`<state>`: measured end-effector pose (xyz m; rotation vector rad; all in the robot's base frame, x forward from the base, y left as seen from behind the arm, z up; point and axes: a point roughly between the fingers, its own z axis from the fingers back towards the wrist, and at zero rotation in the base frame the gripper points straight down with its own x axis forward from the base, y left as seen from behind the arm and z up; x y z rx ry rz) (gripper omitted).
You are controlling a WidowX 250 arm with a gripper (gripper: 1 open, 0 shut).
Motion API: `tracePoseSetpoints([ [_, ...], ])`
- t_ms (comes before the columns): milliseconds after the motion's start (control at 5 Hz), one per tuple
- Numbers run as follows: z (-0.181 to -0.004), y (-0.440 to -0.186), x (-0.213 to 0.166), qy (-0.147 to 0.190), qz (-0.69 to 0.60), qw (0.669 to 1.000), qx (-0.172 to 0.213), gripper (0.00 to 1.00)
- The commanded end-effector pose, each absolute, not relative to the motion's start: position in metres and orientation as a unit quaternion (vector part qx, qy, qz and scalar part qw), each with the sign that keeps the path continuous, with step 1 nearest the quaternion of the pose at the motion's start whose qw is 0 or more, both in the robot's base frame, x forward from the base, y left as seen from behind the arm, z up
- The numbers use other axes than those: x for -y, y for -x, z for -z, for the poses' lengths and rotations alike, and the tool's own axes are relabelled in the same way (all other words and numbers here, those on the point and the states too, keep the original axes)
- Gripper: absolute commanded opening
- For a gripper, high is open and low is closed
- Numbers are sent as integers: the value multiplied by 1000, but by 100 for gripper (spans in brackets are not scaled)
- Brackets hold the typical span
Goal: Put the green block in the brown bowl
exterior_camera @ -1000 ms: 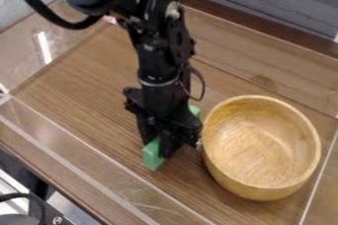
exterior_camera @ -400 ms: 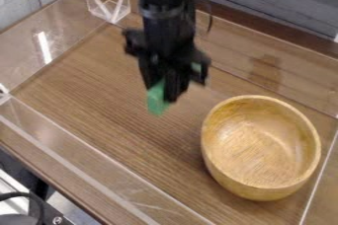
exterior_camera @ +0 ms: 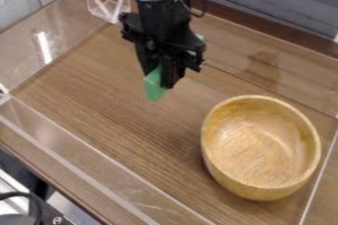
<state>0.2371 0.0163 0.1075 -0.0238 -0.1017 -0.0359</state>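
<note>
My black gripper (exterior_camera: 161, 69) points straight down over the wooden table, shut on the green block (exterior_camera: 157, 85). The bright green bar is held across the fingers, well above the tabletop, and its middle is hidden between them. The brown bowl (exterior_camera: 262, 146), round and light wooden with a thick rim, sits on the table at the lower right. It is empty. The held block is up and to the left of the bowl, apart from its rim.
The wooden tabletop (exterior_camera: 93, 91) is ringed by low clear plastic walls (exterior_camera: 79, 185). A clear triangular stand (exterior_camera: 109, 7) sits at the back left, just behind the arm. A pale plank wall runs along the back.
The gripper has risen off the table with the green block in it, moving up and away from the bowl's left rim. The bowl has not moved.
</note>
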Motion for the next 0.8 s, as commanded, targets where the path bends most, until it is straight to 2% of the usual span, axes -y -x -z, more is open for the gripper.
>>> tracePoseSetpoints([
  [0,-106,-242,-23,7,25,997,70,0],
  [600,-90,-246,-29,1,44,996,83,0],
])
